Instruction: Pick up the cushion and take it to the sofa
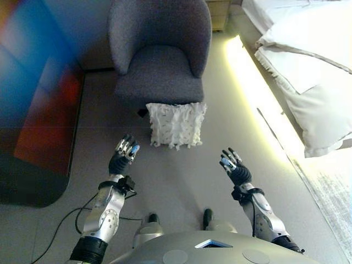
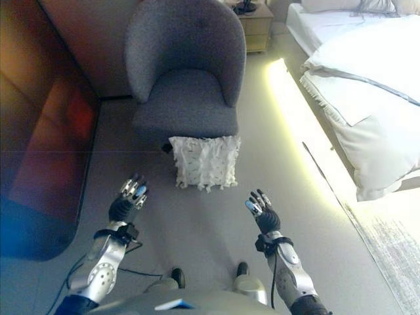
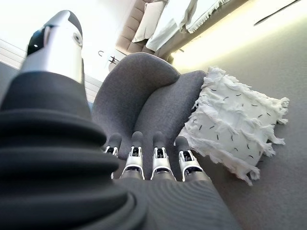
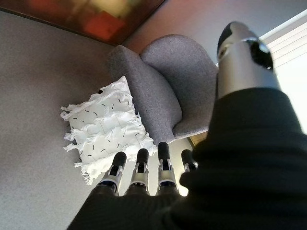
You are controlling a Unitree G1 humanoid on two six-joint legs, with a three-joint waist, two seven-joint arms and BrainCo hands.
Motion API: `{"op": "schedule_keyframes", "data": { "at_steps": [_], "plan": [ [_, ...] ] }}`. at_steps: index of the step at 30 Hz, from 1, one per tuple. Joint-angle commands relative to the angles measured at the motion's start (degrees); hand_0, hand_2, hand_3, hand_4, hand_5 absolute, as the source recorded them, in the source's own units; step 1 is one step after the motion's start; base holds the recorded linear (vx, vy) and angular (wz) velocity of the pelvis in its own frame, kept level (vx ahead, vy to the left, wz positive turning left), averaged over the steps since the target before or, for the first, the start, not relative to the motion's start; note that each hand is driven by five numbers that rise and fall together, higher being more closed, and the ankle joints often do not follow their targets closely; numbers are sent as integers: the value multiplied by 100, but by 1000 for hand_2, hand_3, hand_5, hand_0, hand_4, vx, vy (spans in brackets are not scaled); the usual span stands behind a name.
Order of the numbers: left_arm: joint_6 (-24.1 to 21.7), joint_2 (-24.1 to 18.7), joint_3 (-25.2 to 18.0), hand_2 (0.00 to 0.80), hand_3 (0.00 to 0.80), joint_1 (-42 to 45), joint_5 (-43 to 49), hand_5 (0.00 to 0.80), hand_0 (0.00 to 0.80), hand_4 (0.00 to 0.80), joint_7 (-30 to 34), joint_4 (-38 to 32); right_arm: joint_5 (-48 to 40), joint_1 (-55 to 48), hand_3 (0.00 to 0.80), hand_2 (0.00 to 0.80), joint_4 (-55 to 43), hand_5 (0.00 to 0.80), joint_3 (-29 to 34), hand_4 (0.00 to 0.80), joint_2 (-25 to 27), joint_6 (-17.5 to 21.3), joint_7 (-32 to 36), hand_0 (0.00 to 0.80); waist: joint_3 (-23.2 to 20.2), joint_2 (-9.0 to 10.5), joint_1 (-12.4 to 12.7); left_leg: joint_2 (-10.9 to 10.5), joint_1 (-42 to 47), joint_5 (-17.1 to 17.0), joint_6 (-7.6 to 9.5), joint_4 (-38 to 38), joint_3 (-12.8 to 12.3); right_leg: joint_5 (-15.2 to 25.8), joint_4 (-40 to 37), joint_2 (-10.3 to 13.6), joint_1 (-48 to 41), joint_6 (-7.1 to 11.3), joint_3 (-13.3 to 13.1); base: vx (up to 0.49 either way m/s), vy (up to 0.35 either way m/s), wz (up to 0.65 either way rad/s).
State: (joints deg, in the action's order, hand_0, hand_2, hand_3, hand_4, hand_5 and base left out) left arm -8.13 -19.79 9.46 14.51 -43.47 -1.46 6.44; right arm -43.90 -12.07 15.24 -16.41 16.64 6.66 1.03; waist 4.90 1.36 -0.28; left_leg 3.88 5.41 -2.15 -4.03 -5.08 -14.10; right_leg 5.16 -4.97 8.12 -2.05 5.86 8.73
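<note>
A white fringed cushion (image 1: 176, 124) with small dark flecks stands on the grey floor, leaning against the front of a grey armchair (image 1: 159, 49). It also shows in the wrist views as the cushion (image 3: 235, 129) and the cushion (image 4: 105, 127). My left hand (image 1: 124, 155) is raised over the floor, short of the cushion and to its left, fingers straight and empty. On the other side my right hand (image 1: 235, 167) is held the same way, open, short of the cushion and to its right.
A bed (image 1: 308, 66) with white bedding runs along the right, a lit strip (image 1: 247, 82) at its base. A dark red and black glossy panel stands at the left. A wooden nightstand (image 2: 252, 23) stands behind the armchair.
</note>
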Motion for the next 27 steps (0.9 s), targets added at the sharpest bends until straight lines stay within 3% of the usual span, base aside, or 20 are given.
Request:
{"op": "schedule_keyframes", "data": {
  "at_steps": [1,4,6,9,11,13,16,19,21,24,27],
  "plan": [
    [-214,-235,-346,0,0,-96,83,0,0,0,370,-231,88,-22,0,0,-542,0,134,0,-81,119,164,0,256,109,89,-363,-339,745,579,847,17,-702,1252,402,-63,237,464,108,161,-1],
    [-223,-324,-407,0,0,-94,42,0,0,0,403,-275,96,-119,0,0,-574,0,190,0,-87,158,214,0,306,111,82,-471,-474,877,767,1075,34,-421,2142,688,213,212,321,62,159,4],
    [-225,-368,-416,0,0,-159,6,0,0,0,373,-290,112,-266,0,0,-592,0,171,0,-93,276,239,0,399,37,-4,-575,-424,1073,908,1137,150,-88,3546,972,813,229,-64,110,250,-14],
    [-88,-433,-473,0,0,-258,-58,0,0,0,341,-268,82,-468,0,0,-582,0,200,0,-53,367,252,0,515,-80,-182,-630,-288,1129,922,1118,358,254,4480,883,1416,212,-518,123,182,9],
    [-44,-468,-505,0,0,-298,-149,0,0,0,312,-268,92,-526,0,0,-625,0,156,0,-10,407,250,0,528,-101,-269,-610,-266,1127,910,1141,290,487,4070,821,1661,149,-540,135,35,46],
    [-33,-484,-487,0,0,-302,-168,0,0,0,342,-276,70,-512,0,0,-635,0,174,0,5,396,212,0,535,-38,-330,-663,-197,1242,876,1223,351,509,3346,720,1659,201,-535,225,-82,28],
    [-129,-539,-281,0,0,-315,-95,0,0,0,305,-322,-44,-393,0,0,-589,0,190,0,53,417,139,0,526,180,-427,-850,-153,1581,827,1448,557,553,1704,567,1737,406,-507,305,-145,15],
    [-109,-585,-140,0,0,-285,-58,0,0,0,315,-366,-178,-390,0,0,-580,0,227,0,125,307,76,0,486,271,-563,-951,129,1783,792,1459,799,730,421,319,1912,540,-535,450,-122,6],
    [-83,-581,-90,0,0,-272,-18,0,0,0,371,-345,-254,-458,0,0,-560,0,280,0,142,230,91,0,451,264,-631,-952,353,1881,797,1434,912,825,182,205,2046,546,-477,459,-109,51],
    [52,-477,-93,0,0,-167,67,0,0,0,396,-360,-264,-561,0,0,-341,0,385,0,45,157,217,0,338,318,-653,-961,649,2125,835,1503,995,905,436,256,2102,482,-322,572,-184,47],
    [78,-353,-115,0,0,-53,88,0,0,0,257,-321,-146,-551,0,0,-185,0,377,0,6,98,312,0,164,259,-664,-799,835,1830,697,1718,820,710,496,192,1877,412,-43,567,-223,24]
  ]
}}
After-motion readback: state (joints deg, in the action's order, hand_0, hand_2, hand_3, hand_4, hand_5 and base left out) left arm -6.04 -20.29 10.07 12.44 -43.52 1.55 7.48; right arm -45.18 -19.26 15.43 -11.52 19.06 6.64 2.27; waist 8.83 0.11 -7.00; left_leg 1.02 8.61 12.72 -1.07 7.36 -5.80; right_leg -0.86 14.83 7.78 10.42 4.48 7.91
